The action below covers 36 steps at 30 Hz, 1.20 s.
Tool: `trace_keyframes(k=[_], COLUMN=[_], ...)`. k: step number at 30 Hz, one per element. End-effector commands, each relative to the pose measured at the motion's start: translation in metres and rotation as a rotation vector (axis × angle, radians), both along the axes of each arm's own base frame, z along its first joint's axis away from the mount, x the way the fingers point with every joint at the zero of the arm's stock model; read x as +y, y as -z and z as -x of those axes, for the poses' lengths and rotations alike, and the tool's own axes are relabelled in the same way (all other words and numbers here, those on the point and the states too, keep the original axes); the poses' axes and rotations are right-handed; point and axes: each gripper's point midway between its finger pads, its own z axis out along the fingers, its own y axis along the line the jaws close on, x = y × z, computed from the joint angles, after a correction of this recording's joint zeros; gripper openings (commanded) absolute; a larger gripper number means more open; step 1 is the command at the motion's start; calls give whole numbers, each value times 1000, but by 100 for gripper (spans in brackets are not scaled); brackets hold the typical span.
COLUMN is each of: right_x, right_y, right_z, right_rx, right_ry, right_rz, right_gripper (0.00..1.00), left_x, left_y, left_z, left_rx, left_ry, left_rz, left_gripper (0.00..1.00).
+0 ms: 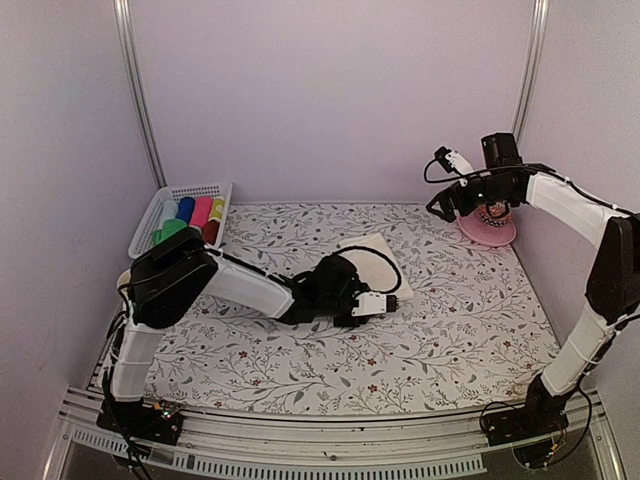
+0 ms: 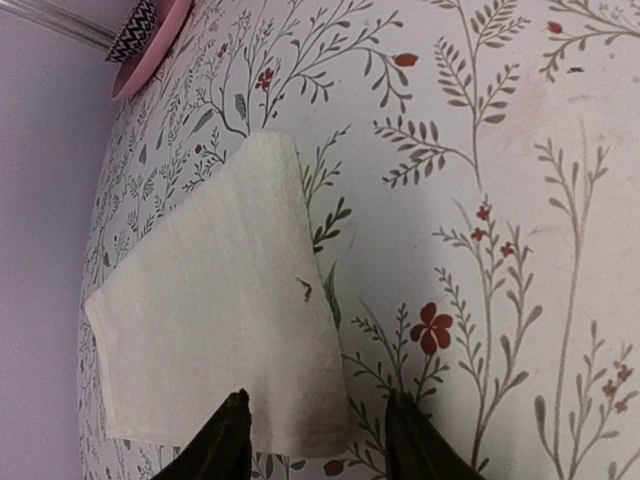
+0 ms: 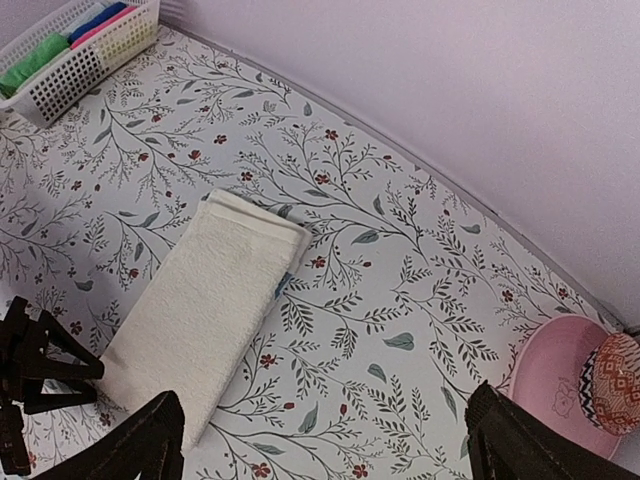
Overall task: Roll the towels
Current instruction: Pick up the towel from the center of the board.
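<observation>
Dark fingertips (image 2: 225, 445) of the left end effector (image 2: 318, 415) are seen partly spread astride the near end of the cream towel (image 2: 215, 300), nothing yet pinched; one tip is set over the cloth, the other just off its edge on the floral bench (image 2: 520, 200). The towel is laid flat and unrolled mid-bench, at a slant. Should only that one corner be caught, a skewed, cone-shaped roll may be produced, or the cloth dragged rather than turned. The green towel (image 1: 172, 230) is seen in the basket (image 1: 148, 215); the right end effector (image 3: 322, 420) is held wide and empty near the pink dish (image 3: 555, 375).
</observation>
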Motion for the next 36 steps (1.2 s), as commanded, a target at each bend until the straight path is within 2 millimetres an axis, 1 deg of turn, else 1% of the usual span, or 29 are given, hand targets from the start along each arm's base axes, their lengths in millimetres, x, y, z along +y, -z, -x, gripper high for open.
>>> trace_keyframes(k=[1,4,5,7,10,12,13,14,15,17,20,22,28,30,31,34,36], right_x=[2,9,12,21,32,35,37,38,39,44,50,55,82,93,98,107,108], right_y=[-24,-31,-30,-29,-23,-14,-10,-5,6,17,34,51,105,120,126,144,154], right_z=[10,21,27,42,62,72,77,83,91,106,127,142,189,196,196,191,186], right_rx=[-83,-133,-144,-174,-224,-263,-277,-293,-297,-307,-338,-364,-391,-388,-383,-349,-326], right_ry=[-52,-139,-174,-278,-426,-502,-532,-569,-614,-684,-787,-863,-1103,-1149,-1154,-1131,-1101], right_rz=[-20,-16,-17,-17,2,42,51,62,71,63,68,105,185,198,203,231,245], right_gripper=[99,99,99,99,99,99,99,100,100,98,96,95,95,94,93,90,89], left_x=[9,10,10,11,12,13,15,15,15,18,23,29,38,41,43,48,51], left_y=[29,36,38,41,38,34,33,29,25,17,6,-1,-5,-9,-11,-17,-19], left_z=[3,0,-1,-4,-10,-10,-8,-5,0,9,23,28,45,43,42,39,36], left_rx=[19,26,31,42,55,81,95,115,139,198,325,403,576,597,614,688,722], left_ry=[-14,-28,-34,-55,-87,-94,-96,-83,-69,-44,-14,-7,-11,-29,-34,-41,-48], left_rz=[-79,-90,-91,-86,-58,-32,-23,-6,8,45,94,123,173,188,199,240,258], left_gripper=[44,35,31,20,9,2,0,0,0,0,0,0,0,0,0,0,0])
